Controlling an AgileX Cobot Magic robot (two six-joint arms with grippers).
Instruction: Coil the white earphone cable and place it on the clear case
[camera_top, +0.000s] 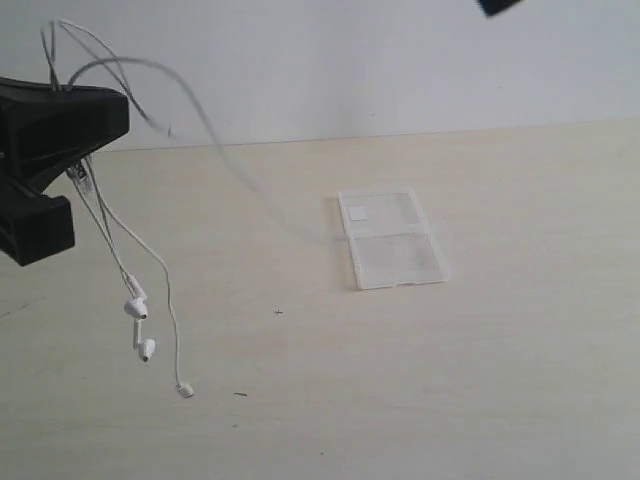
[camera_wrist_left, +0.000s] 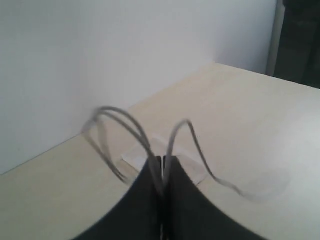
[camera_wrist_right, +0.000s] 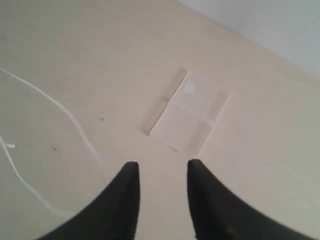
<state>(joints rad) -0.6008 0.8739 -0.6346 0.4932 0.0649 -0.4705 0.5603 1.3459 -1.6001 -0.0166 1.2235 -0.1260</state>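
At the left, my left gripper (camera_top: 75, 110) is raised above the table and shut on the white earphone cable (camera_top: 165, 290). Loops of the cable (camera_wrist_left: 125, 122) arch out past the pinched fingertips. Two earbuds (camera_top: 136, 309) and the plug (camera_top: 185, 390) dangle below it, and one blurred strand trails toward the clear case (camera_top: 392, 240). The case lies flat on the table with nothing on it. High above the table, my right gripper (camera_wrist_right: 162, 167) is open and empty. The clear case (camera_wrist_right: 187, 112) lies beyond its fingertips, and a strand of cable (camera_wrist_right: 65, 112) runs off to one side.
The pale wooden table (camera_top: 500, 380) runs back to a white wall (camera_top: 350, 60). A black bit of the right arm (camera_top: 497, 6) shows at the top edge of the exterior view. A few small dark specks (camera_top: 278, 312) mark the tabletop.
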